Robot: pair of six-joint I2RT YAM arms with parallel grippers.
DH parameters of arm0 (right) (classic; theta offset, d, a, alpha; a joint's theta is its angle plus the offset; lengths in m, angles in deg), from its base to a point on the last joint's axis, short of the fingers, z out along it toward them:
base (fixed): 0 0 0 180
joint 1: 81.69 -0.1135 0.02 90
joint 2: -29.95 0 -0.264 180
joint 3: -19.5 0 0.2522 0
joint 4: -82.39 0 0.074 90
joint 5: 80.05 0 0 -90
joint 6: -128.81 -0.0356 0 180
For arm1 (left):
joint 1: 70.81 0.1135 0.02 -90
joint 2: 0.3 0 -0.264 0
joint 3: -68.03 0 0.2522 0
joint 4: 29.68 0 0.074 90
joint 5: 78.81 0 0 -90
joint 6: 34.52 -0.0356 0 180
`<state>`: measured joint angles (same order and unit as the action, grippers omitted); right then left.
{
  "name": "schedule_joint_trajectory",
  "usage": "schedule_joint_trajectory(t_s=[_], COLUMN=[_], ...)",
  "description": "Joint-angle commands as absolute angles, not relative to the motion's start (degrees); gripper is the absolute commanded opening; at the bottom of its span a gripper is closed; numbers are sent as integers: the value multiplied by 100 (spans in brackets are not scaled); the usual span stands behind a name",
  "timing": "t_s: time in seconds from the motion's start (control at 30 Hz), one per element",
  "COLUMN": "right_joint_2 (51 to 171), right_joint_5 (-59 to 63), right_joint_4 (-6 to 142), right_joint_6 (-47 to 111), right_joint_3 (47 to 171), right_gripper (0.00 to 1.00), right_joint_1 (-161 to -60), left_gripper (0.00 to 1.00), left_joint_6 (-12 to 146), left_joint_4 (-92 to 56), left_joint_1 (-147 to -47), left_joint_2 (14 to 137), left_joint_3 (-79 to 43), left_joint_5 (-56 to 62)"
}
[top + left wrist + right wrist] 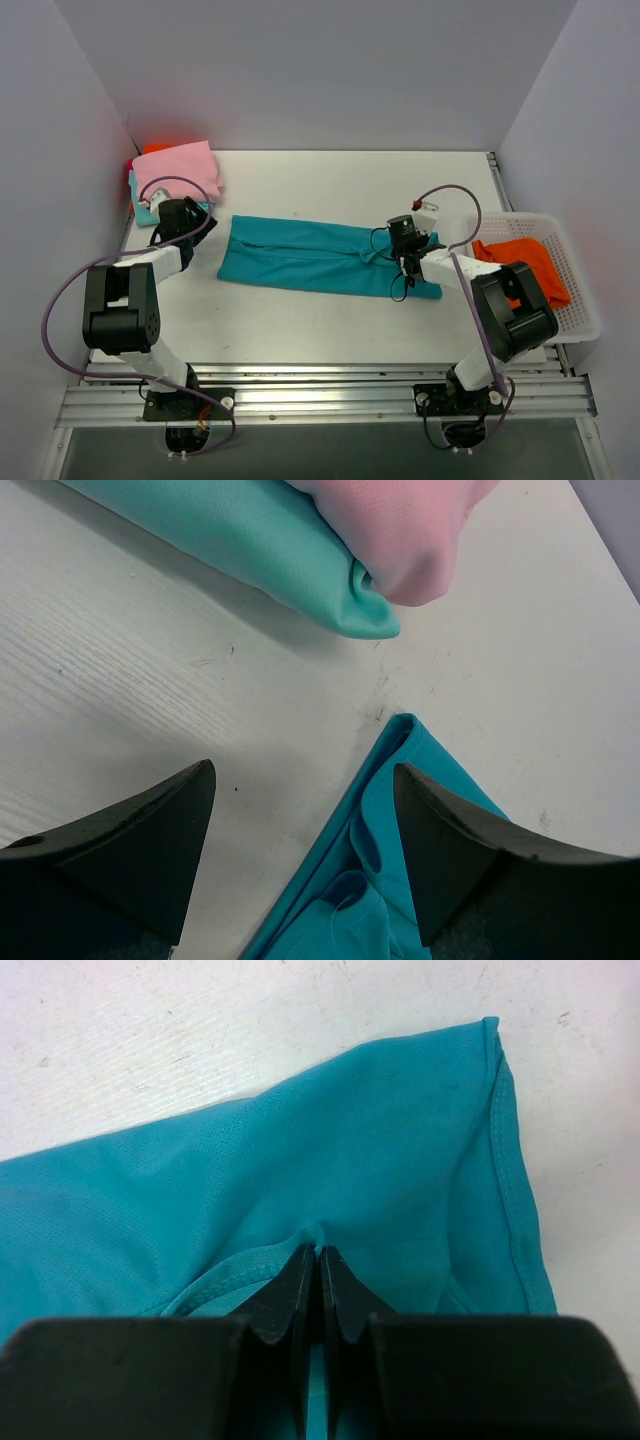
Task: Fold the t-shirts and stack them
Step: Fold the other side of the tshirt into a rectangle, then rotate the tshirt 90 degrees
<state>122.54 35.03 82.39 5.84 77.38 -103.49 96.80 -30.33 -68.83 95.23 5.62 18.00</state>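
The teal shirt [310, 258] lies in a long strip on the table [330, 190].
The right gripper [318, 1260] is pinched tight on its right end. The left gripper [305, 770], fingers wide apart, is at its left corner, holding nothing. The pink shirt [178, 172] sits on the aqua shirt [250, 540], far left. An orange shirt [520, 262] lies in the basket [575, 300].

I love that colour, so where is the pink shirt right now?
In the top view, the pink shirt lies folded at the far left corner of the table, on top of the pale aqua shirt, just beyond the left claw.
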Motion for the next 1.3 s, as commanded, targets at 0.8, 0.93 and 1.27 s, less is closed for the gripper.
schedule_joint_trajectory(t_s=[0.8, 0.93, 1.27], right_joint_2=[9808, 9876, 11361], right_joint_5=[4255, 4903, 3495], right_joint_4=[6353, 6388, 7810], right_joint_6=[-461, -206, 190], right_joint_3=[7105, 7438, 7721], right_gripper=[100, 100, 42], right_joint_1=[-11957, -11913, -11071], left_gripper=[80, 80, 80], left_joint_6=[9661, 9653, 9644], left_joint_4=[-3306, -3306, -3306], left_joint_1=[-6869, -6870, -6870], left_joint_2=[9550, 9550, 9541], left_joint_3=[540, 531, 540], left_joint_5=[1796, 1805, 1787])
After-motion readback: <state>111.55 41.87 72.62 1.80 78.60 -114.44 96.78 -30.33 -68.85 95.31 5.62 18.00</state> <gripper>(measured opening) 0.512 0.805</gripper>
